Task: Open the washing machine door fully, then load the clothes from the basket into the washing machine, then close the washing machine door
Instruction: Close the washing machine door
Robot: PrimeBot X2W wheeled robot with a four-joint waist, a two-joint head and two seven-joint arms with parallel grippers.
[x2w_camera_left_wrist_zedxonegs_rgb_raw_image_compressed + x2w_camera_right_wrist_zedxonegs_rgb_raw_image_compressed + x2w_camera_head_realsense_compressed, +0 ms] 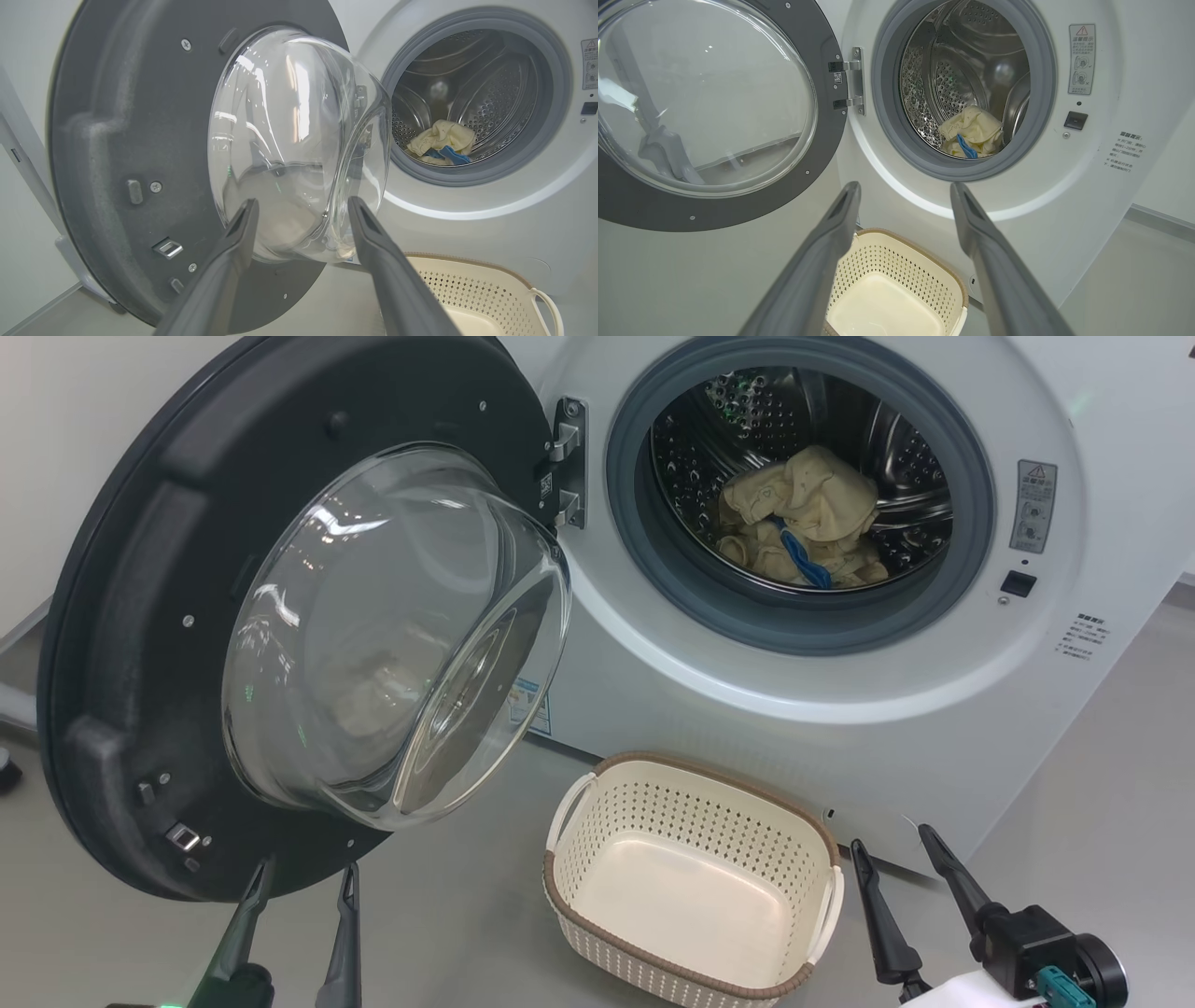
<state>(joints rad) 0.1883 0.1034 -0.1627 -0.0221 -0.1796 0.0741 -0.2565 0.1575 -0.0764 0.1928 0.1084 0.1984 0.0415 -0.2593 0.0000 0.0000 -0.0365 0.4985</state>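
Grey floor [467, 915]; pale-yellow clothes [812, 513] crumpled in drum [709, 448]; left pincer [308, 866], right pincer [891, 837] both released

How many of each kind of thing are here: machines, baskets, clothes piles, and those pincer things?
Washing machine: 1
Basket: 1
Clothes pile: 1
Pincers: 2, left pincer and right pincer
Total: 5

Smooth grey floor [448, 915]; plain white wall [56, 457] at left; grey skirting [1162, 223] along wall base.
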